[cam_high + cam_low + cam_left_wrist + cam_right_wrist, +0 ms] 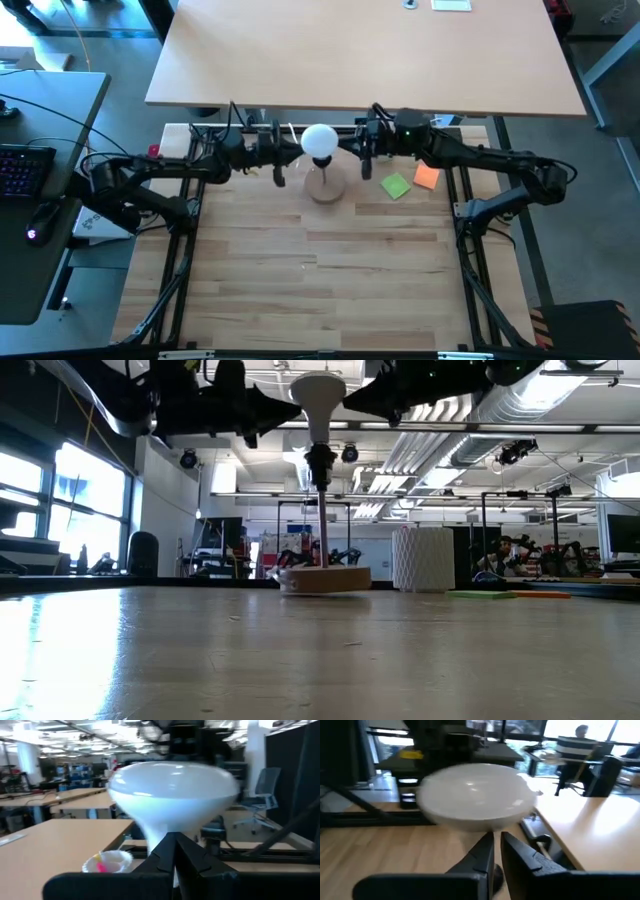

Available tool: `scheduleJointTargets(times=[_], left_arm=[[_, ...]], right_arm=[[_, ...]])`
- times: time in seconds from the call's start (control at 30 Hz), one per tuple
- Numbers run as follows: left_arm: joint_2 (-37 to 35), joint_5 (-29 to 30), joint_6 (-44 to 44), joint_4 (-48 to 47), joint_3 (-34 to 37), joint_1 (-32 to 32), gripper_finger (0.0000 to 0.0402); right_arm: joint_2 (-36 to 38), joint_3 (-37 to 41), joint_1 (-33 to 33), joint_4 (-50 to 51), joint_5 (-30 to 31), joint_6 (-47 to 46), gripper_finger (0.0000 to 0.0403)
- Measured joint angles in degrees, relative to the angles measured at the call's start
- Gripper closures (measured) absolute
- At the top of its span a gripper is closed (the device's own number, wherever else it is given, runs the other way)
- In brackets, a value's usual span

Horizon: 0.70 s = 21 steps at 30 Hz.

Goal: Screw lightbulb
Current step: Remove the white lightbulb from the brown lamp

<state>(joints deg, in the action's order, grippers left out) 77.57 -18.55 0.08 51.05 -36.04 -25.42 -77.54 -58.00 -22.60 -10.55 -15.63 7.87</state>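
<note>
at the far middle of the counter (320, 290), the lightbulb (319, 139) stands upright in the socket of the wooden stand (325, 187); left gripper (290, 152) fingers together and right gripper (352, 148) nearly together flank its neck; whether either grips it cannot be told; screwing-in step underway, judged; next move calls for twisting it home.

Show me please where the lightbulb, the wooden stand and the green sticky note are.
lightbulb (319, 139): high view, top of globe.
wooden stand (325, 580): low view, disc's side edge.
green sticky note (395, 186): high view, its centre.

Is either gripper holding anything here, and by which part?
Both grippers close at the lightbulb neck under the globe; whether either actually clamps it cannot be told.
</note>
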Motion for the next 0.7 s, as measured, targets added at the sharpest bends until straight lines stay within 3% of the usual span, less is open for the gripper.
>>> scheduleJointTargets(times=[0.53,0.7], left_arm=[[-2.8,1.1,-1.9,-1.9,-0.1,3.3,0.0401],[-2.8,3.4,-1.9,-7.9,-0.1,2.0,0.0402]], right_arm=[[0.0,0.0,-4.9,2.0,3.2,-4.4,0.0373],[0.3,0.0,-5.1,2.2,2.0,-3.5,0.0373]])
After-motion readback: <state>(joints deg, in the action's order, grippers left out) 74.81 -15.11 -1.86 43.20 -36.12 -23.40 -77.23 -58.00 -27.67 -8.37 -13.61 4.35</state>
